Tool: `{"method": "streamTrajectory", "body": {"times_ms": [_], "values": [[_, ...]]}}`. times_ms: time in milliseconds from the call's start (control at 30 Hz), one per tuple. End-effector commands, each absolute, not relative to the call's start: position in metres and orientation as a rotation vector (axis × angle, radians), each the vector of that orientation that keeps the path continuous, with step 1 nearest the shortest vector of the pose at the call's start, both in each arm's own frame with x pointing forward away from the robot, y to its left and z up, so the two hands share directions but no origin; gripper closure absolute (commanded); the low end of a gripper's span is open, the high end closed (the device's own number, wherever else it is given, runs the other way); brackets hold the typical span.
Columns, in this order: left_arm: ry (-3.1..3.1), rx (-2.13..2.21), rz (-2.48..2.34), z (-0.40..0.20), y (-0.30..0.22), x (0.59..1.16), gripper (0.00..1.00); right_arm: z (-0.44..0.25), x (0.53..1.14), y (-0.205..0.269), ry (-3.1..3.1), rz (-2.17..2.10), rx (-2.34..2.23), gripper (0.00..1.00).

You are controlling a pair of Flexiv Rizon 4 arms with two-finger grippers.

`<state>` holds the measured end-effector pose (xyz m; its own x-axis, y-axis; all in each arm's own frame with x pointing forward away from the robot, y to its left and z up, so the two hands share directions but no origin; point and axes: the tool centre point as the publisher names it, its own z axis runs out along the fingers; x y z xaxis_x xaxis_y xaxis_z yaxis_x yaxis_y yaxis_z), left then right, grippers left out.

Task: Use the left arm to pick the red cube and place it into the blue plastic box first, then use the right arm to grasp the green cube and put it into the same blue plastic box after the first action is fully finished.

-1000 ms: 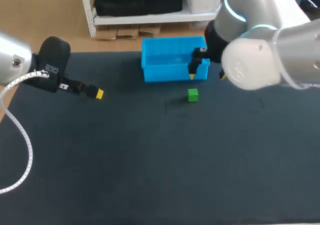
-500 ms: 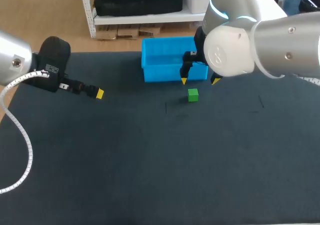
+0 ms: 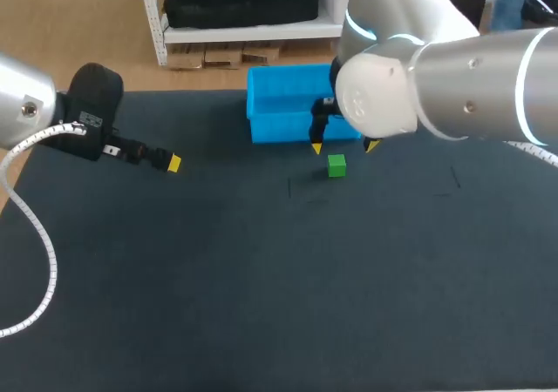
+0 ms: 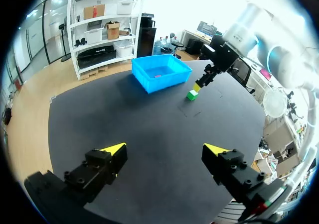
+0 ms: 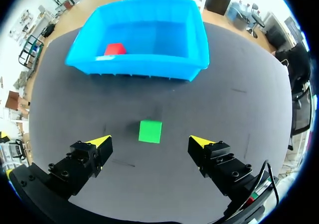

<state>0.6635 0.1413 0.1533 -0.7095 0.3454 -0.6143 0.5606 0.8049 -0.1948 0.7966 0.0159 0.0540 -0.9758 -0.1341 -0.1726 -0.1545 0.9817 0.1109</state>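
Observation:
The red cube (image 5: 115,49) lies inside the blue plastic box (image 5: 144,67), near one end. On the dark table, just in front of the box, sits the green cube (image 3: 336,165) (image 5: 150,131) (image 4: 191,95). My right gripper (image 3: 343,147) (image 5: 150,141) hangs open above the green cube, a yellow tip on either side of it and not touching it. Off at the table's left side my left gripper (image 4: 163,150) is open and holds nothing; one yellow fingertip (image 3: 173,163) shows in the head view.
The blue plastic box (image 3: 301,104) (image 4: 160,72) stands at the table's far edge, its wall close behind the right gripper. Dark table mat (image 3: 261,279) spreads across the front and left.
My right arm has swung left and forward from beside the box, bringing its open gripper over the green cube. The left arm and both cubes have stayed put.

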Motion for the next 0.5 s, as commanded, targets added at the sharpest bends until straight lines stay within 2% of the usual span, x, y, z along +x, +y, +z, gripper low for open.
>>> {"method": "streamTrajectory", "body": {"times_ms": [33,500], "values": [[2.412,0.671,-0.507,0.152,0.142,0.665,0.0,0.044,0.798,0.02,2.95,0.161,-0.21,0.0],[2.412,0.671,-0.507,0.152,0.142,0.665,0.0,0.014,0.805,0.02,2.94,0.131,-0.223,0.0]]}}
